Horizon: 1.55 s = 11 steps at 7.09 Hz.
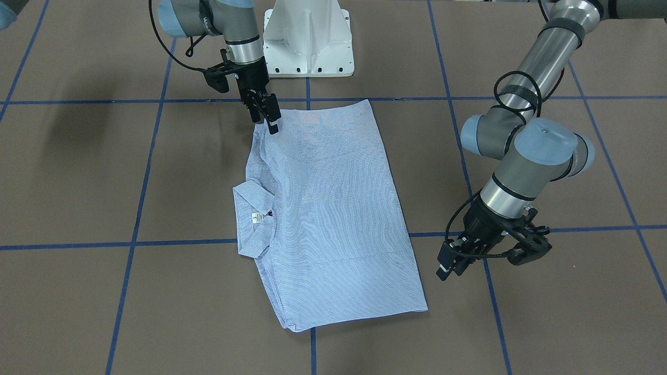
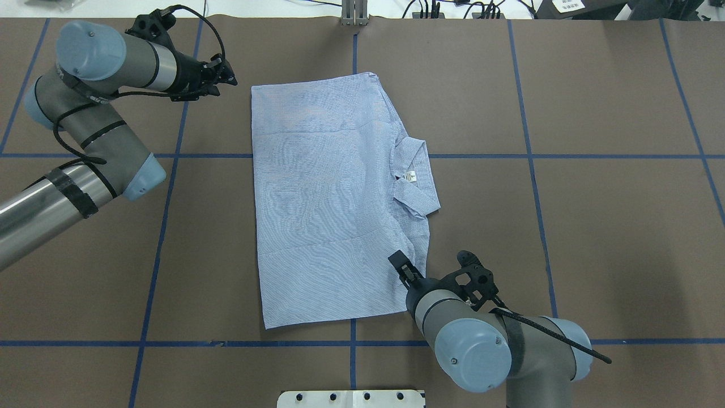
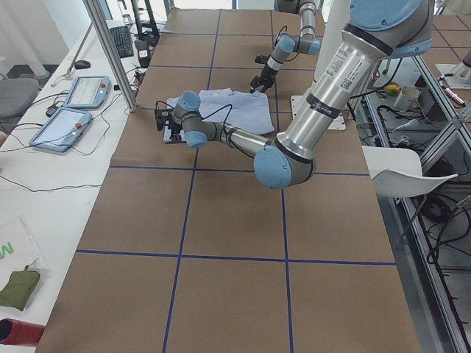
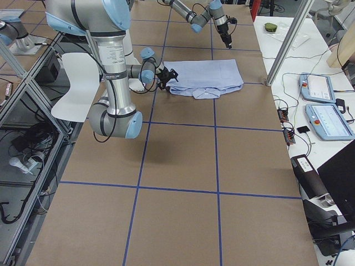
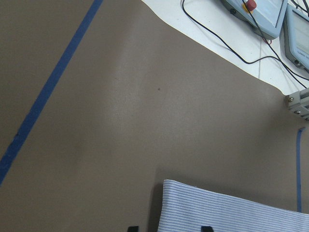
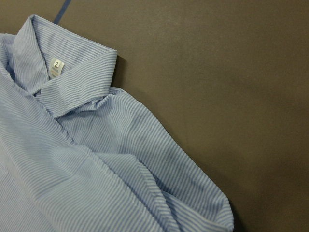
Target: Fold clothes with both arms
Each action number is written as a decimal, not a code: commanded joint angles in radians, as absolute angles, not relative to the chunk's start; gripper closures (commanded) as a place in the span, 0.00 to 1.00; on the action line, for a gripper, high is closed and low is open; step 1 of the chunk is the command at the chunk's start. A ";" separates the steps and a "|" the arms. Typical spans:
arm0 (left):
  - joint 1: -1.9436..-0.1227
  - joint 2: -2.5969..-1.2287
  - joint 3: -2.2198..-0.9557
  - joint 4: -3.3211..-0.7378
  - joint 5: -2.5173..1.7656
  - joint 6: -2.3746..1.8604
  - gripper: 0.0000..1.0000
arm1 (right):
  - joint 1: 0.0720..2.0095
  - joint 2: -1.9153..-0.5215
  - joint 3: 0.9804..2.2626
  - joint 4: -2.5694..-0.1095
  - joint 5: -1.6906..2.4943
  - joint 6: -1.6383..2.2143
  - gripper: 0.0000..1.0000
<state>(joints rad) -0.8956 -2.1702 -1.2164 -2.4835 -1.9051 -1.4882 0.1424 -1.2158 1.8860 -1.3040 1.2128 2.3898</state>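
The clothes are one light blue striped shirt (image 2: 328, 198), lying flat on the brown table as a folded rectangle (image 1: 333, 208). Its collar (image 2: 416, 181) and white neck label (image 6: 57, 67) point to the robot's right. My left gripper (image 1: 451, 265) hovers off the shirt's far left corner. In the left wrist view its fingertips stand apart at the bottom edge, so it is open, with the shirt's corner (image 5: 227, 212) just ahead. My right gripper (image 1: 266, 119) hangs over the shirt's near right corner, below the collar (image 6: 63, 82). It looks open and holds nothing.
The white pedestal base (image 1: 307, 41) stands at the table's near edge. Blue tape lines (image 2: 164, 226) grid the brown table. Beyond the far edge a side table holds teach pendants (image 3: 73, 110) and cables, and an aluminium post (image 3: 110, 51) stands at that edge.
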 commanded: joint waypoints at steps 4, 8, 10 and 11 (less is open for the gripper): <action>-0.896 -2.169 -1.216 -2.484 -1.905 -1.489 0.47 | 0.143 -1.215 1.884 -1.310 1.216 2.391 0.27; -0.896 -2.169 -1.216 -2.484 -1.905 -1.489 0.47 | 0.140 -1.215 1.878 -1.312 1.220 2.391 0.24; -0.896 -2.169 -1.218 -2.482 -1.905 -1.491 0.47 | 0.134 -1.216 1.878 -1.316 1.220 2.391 0.19; -0.896 -2.169 -1.218 -2.482 -1.905 -1.491 0.47 | 0.132 -1.215 1.879 -1.316 1.221 2.391 0.23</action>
<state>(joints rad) -0.8958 -2.1691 -1.2177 -2.4822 -1.9052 -1.4905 0.1347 -1.2159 1.8784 -1.3146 1.2199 2.3915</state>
